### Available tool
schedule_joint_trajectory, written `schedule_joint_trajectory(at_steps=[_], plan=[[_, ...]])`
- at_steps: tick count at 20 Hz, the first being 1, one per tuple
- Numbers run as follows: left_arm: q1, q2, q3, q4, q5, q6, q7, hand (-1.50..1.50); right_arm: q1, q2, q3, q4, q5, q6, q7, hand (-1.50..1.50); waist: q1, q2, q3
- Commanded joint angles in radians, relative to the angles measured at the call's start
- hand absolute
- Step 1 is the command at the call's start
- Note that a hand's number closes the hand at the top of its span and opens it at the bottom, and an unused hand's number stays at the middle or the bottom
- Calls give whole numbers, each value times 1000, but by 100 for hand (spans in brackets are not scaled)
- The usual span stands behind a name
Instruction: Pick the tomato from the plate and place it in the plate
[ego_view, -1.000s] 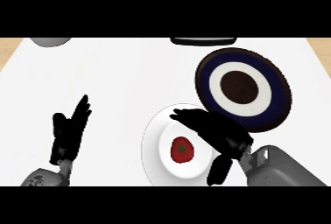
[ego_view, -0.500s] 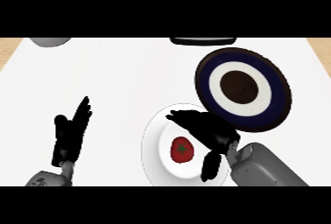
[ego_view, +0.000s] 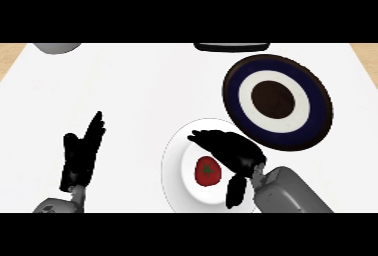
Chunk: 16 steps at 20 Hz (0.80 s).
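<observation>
Right hand is reaching for the tomato on the near white plate.

The dark ringed plate (ego_view: 278, 102) is waiting at far right, touching the white plate (ego_view: 177, 165) where the tomato (ego_view: 207, 170) is lying. The right hand (ego_view: 230, 150) is hovering just beside it, fingers curving but holding nothing yet; next, I think, it must close around the tomato. The left hand (ego_view: 80, 152) is resting open at near left.

You see the round red tomato (ego_view: 208, 171) on the white plate (ego_view: 177, 165), with the dark ringed plate (ego_view: 277, 101) behind-right.
</observation>
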Motion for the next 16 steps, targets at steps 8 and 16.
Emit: schedule_joint_trajectory(at_steps=[8,16], plan=[[-7,-48,68,6,-57,-53,23,0,47,112,-5,110,178,-21,-88,-150,0,1,0],[-17,-51,104,-12,-78,-103,64,0,52,88,-42,80,276,-49,-207,150,-3,0,0]])
